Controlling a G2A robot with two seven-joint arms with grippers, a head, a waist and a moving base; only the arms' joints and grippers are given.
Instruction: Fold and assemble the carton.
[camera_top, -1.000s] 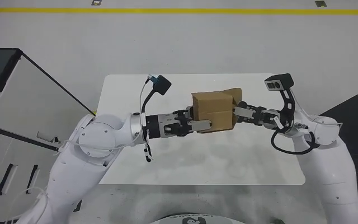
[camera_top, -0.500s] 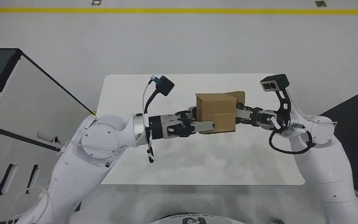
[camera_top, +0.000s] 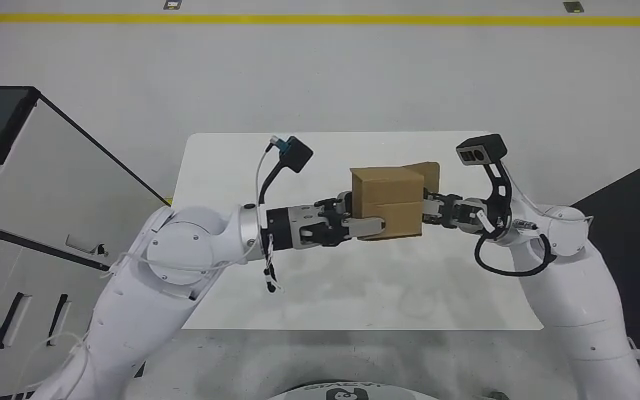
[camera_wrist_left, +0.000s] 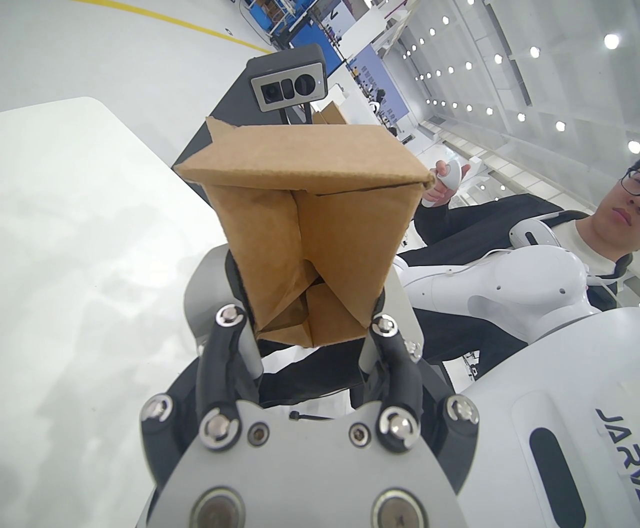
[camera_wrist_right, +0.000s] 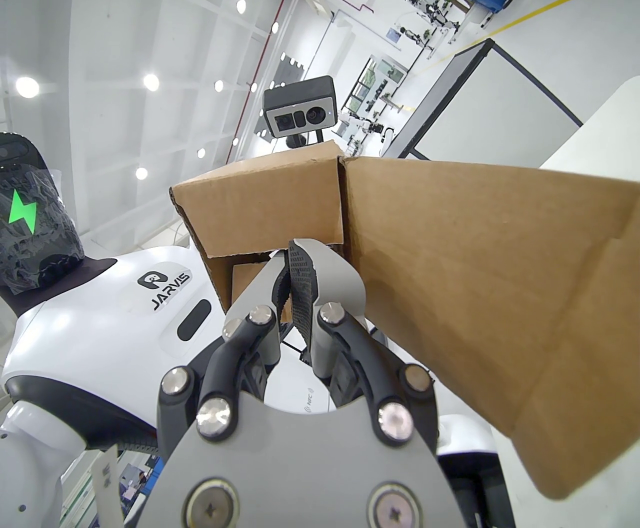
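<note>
Your left claw (camera_wrist_left: 305, 322) is spread wide and clamped on one end of the carton (camera_top: 385, 200), which is over the middle of the table (camera_top: 300, 290). Your right claw (camera_wrist_right: 296, 270) is pinched together at the opposite end; you cannot tell whether cardboard sits between.

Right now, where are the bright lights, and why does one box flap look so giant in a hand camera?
Left wrist view: ceiling lamps shine as small white dots above the box. Right wrist view: more lamps glare overhead, and the near flap looks huge because it sits closest to the wide lens. Top view: the light is even, with only faint grey patches on the table.
</note>
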